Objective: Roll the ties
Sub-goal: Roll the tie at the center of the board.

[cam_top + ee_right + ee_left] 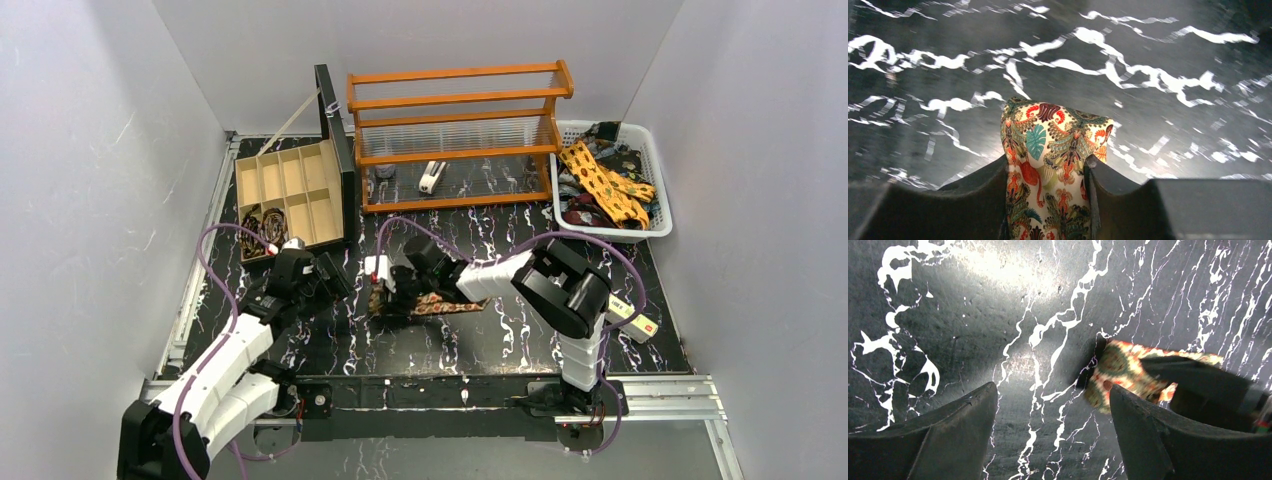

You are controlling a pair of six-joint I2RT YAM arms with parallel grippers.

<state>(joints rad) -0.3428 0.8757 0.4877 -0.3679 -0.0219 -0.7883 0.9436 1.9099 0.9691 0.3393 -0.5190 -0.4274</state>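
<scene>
A patterned tie (445, 304) lies as a flat strip on the black marbled table (500, 340), running left to right at the centre. Its left end (1048, 135) stands up between the fingers of my right gripper (1047, 167), which press on both its edges, so the gripper is shut on it. In the top view that gripper (388, 296) is at the tie's left end. My left gripper (1053, 390) is open just left of it, with only bare table between its fingers. The tie's end (1120, 367) shows beside the left gripper's right finger (1148, 425).
A wooden compartment box (290, 185) at the back left holds coiled ties (262, 225) in a near compartment. An orange rack (455, 130) stands at the back centre. A white basket (660, 190) of loose ties (605, 185) sits back right. A small white-and-red box (632, 318) lies right.
</scene>
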